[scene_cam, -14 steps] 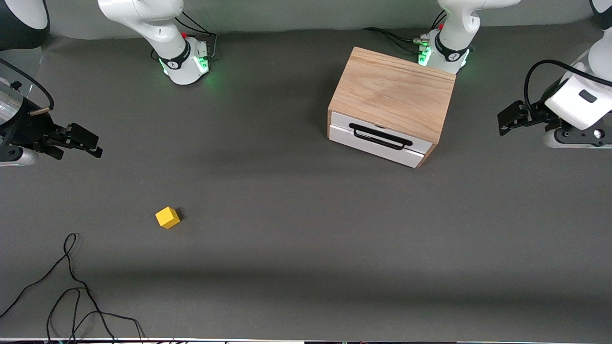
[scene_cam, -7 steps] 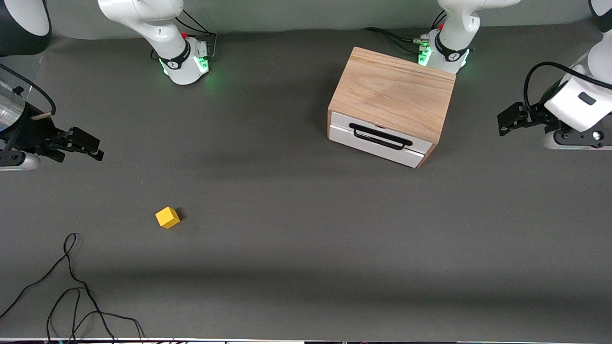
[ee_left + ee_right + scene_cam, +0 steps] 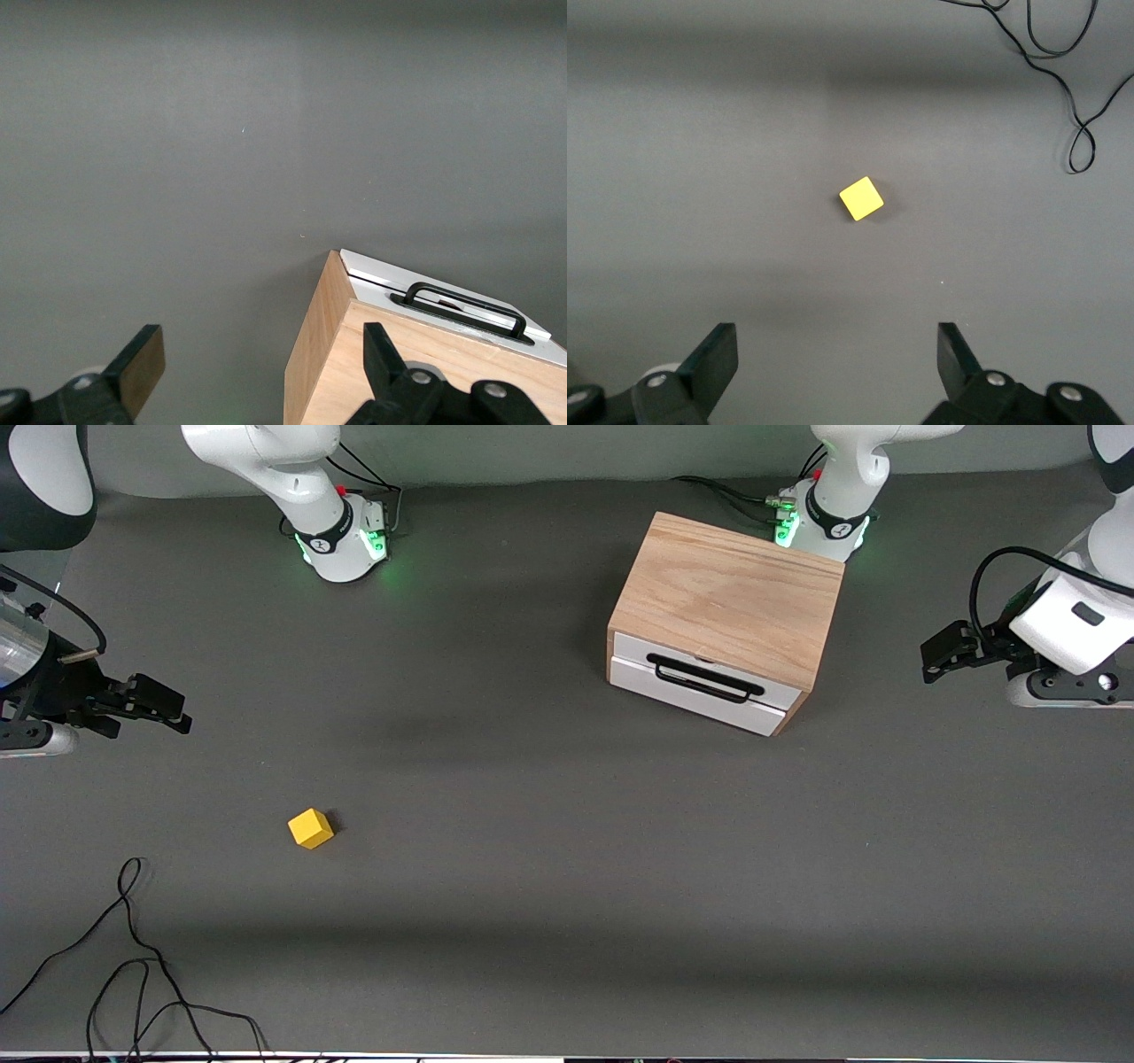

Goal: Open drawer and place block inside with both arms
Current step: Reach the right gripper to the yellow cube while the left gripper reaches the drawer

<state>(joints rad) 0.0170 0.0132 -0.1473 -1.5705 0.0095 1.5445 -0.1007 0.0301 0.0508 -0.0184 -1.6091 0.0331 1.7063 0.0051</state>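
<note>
The light oak box (image 3: pixel 728 599) stands near the left arm's base, its white drawer (image 3: pixel 700 682) shut, with a black wire handle (image 3: pixel 704 678) facing the front camera. The box also shows in the left wrist view (image 3: pixel 416 363). The small yellow block (image 3: pixel 310 828) lies on the grey table toward the right arm's end; it also shows in the right wrist view (image 3: pixel 861 198). My left gripper (image 3: pixel 937 652) is open and empty over the table at the left arm's end, beside the box. My right gripper (image 3: pixel 164 707) is open and empty over the table's right-arm end.
A loose black cable (image 3: pixel 133 965) lies on the table at the right arm's end, nearer to the front camera than the block; it also shows in the right wrist view (image 3: pixel 1063 62). The two arm bases (image 3: pixel 341 536) (image 3: pixel 824 518) stand along the table's back edge.
My right gripper has moved slightly toward the front camera. My left gripper has shifted very little. The block and box have not moved.
</note>
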